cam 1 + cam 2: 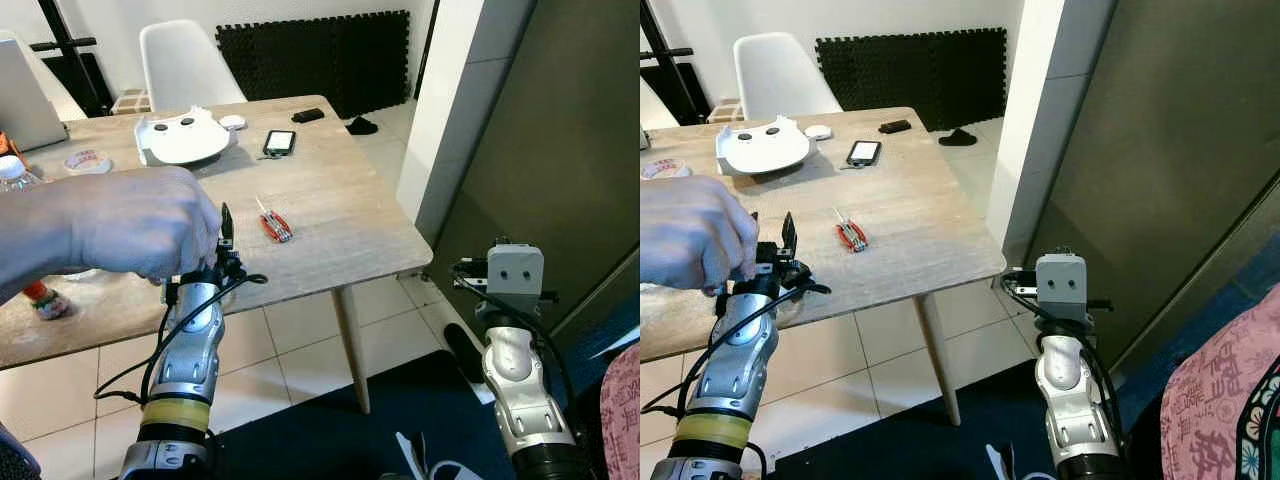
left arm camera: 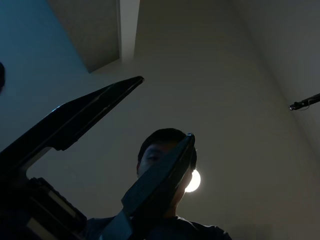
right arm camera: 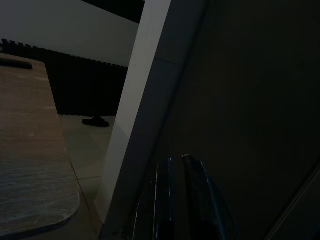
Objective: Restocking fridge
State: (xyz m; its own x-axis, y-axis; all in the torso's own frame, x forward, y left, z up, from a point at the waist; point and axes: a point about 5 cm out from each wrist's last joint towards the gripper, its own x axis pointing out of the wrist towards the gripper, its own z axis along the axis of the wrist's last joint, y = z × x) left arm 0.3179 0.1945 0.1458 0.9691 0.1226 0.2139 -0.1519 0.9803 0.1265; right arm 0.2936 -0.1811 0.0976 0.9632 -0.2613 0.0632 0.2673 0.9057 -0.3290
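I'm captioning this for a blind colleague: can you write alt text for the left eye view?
A person's hand grips the robot's left gripper over a wooden table holding red pliers, a phone and a white tray. The right gripper is raised beside a dark fridge door.

A person's hand (image 1: 140, 222) covers most of the left gripper (image 1: 222, 240); a bottle (image 1: 14, 172) is cut by the frame edge

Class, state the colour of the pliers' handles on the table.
Red; the pliers show best in the left eye view.
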